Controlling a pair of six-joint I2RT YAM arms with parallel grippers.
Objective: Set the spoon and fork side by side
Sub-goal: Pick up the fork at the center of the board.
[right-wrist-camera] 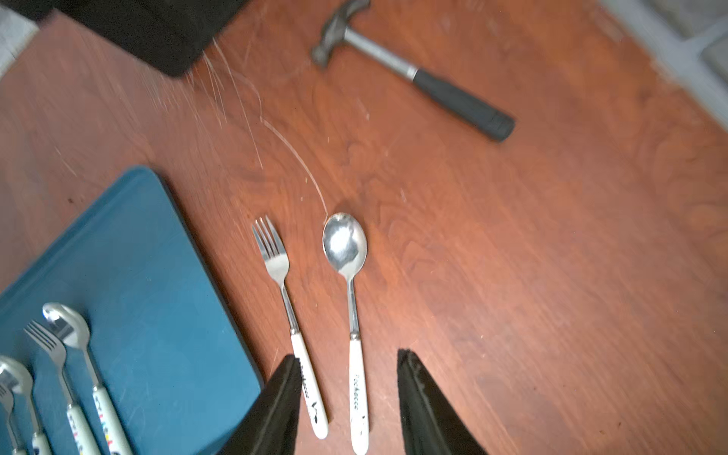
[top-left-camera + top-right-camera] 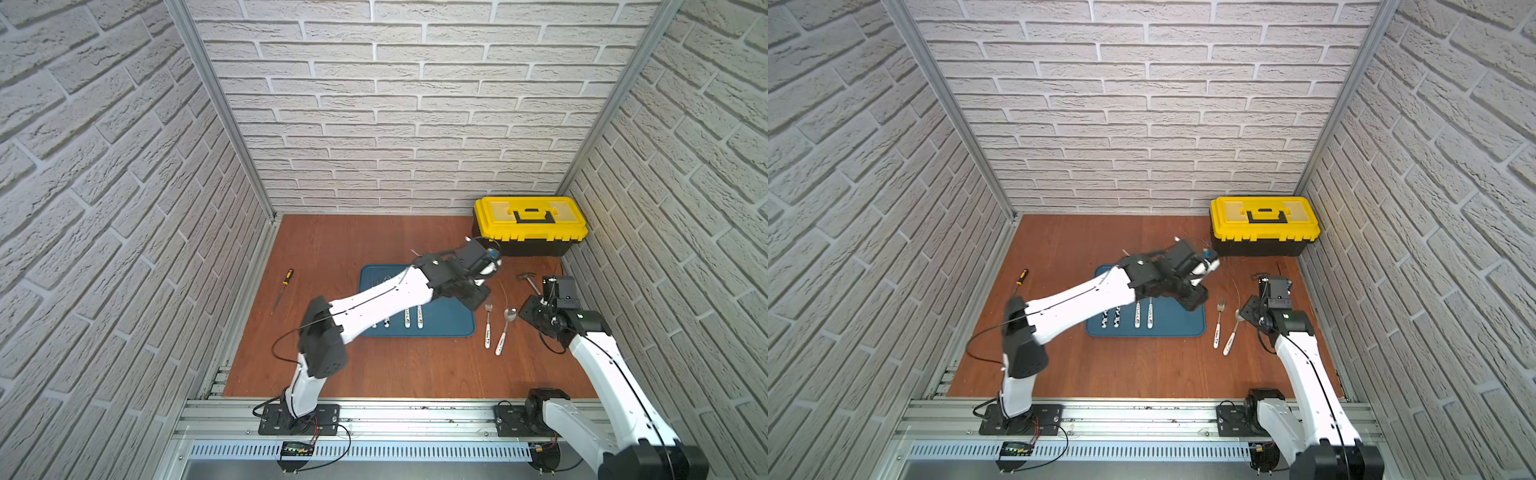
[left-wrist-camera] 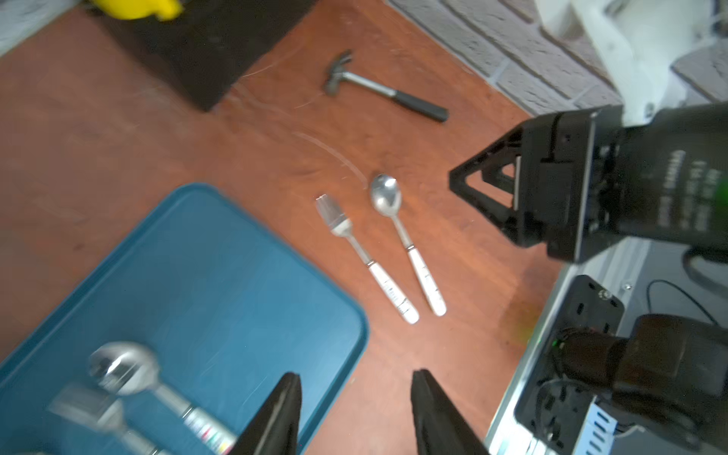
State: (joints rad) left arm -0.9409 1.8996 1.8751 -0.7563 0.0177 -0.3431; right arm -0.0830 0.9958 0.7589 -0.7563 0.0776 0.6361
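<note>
Right end effector [image 1: 346, 354] over spoon [image 1: 344, 244], fork [image 1: 275, 264] alongside.

fork [image 1: 276, 262]: silver metal, white handle, black lettering | spoon [image 1: 344, 244]: shiny silver, white handle, black lettering | tray [image 1: 157, 275]: teal blue, plain | toolbox [image 2: 498, 226]: yellow lid, black base and handle | hammer [image 1: 413, 73]: grey head, black grip | screwdriver [image 2: 286, 276]: yellow-and-black handle | table [image 2: 395, 370]: red-brown wood grain | walls [image 2: 415, 104]: white brick pattern | arms [image 2: 386, 297]: white shells, black joints
</note>
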